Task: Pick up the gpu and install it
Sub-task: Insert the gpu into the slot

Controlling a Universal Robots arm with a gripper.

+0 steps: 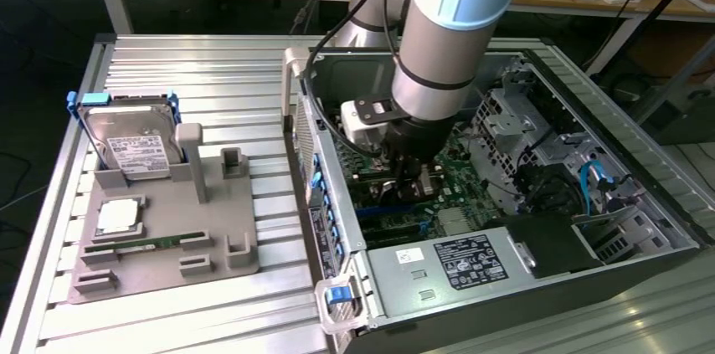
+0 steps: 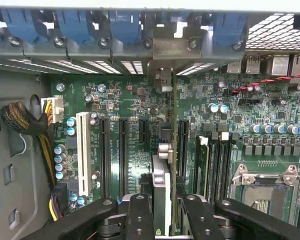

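Upright hard drive [image 1: 132, 143] — perhaps a processor [image 1: 117, 218] nearby

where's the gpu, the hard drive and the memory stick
gpu [image 2: 161, 185]: wrist view, on its silver edge between the fingers
hard drive [image 1: 136, 153]: exterior view, on its white label
memory stick [image 1: 146, 244]: exterior view, mid green strip

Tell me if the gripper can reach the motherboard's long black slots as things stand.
Likely yes: the case side is open, the gripper sits inside holding the gpu in its jaws, and nothing covers the slots.
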